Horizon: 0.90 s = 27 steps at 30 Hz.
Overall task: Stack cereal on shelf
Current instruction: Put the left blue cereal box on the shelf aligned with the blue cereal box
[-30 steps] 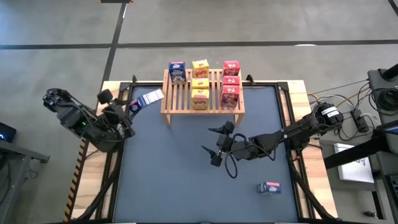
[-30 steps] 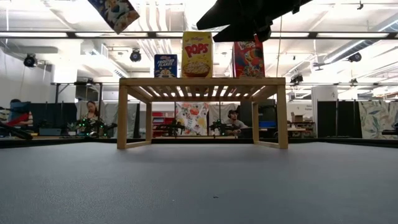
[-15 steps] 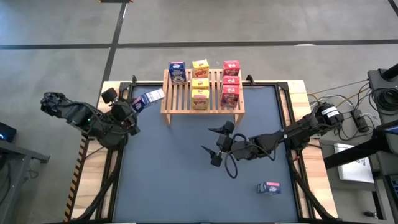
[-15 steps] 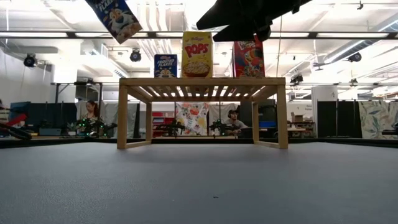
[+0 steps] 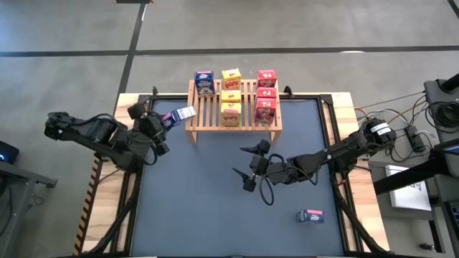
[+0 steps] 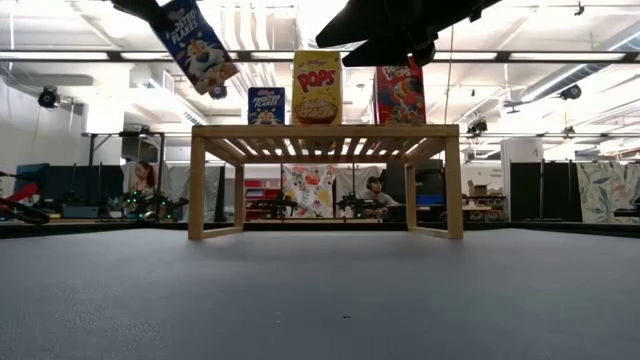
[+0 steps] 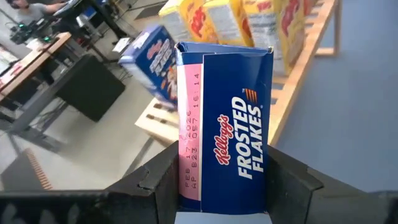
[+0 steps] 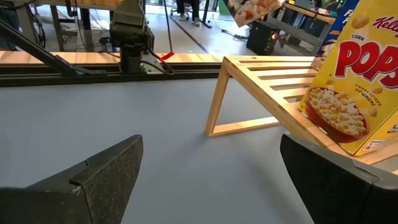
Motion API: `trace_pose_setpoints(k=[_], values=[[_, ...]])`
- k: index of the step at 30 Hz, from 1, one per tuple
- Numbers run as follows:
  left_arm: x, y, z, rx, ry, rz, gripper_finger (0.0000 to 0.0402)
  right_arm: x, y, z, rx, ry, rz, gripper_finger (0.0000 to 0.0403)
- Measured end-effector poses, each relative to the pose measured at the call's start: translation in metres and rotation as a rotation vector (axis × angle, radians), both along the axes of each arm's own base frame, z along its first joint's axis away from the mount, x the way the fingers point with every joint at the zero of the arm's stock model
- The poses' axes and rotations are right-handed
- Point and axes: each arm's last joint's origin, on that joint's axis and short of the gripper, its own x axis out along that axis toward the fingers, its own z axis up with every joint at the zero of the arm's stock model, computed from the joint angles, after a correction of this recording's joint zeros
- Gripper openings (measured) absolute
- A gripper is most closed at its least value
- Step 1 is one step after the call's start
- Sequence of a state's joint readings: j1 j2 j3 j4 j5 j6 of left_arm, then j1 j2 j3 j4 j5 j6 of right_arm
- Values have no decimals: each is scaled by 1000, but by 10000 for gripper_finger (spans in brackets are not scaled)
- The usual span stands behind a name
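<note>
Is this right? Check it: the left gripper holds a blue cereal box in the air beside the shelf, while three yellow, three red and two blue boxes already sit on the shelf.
One detail is wrong. The high view shows only one blue box on the shelf, not two. The rest stands: three yellow, three red, and the left gripper holding a blue cereal box in the air beside the shelf.

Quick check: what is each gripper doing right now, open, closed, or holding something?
Left gripper: closed on a blue cereal box, held in the air beside the shelf.
Right gripper: open, empty, over the table in front of the shelf.
</note>
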<state>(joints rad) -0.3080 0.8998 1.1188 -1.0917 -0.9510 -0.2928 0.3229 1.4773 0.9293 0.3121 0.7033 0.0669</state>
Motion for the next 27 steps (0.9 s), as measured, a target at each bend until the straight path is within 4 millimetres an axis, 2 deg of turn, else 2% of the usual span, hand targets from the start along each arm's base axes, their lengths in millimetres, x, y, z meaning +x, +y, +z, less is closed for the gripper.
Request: trace_pose_setpoints(k=[6,11,18,27], values=[[7,0,1,-22,-41,-113,168,0,0,0,0,0,0,368],[3,5,3,-26,-28,-136,168,0,0,0,0,0,0,368],[-7,21,8,-96,-54,-139,168,0,0,0,0,1,0,368],[1,46,10,-125,-27,-195,168,0,0,0,-1,4,0,368]])
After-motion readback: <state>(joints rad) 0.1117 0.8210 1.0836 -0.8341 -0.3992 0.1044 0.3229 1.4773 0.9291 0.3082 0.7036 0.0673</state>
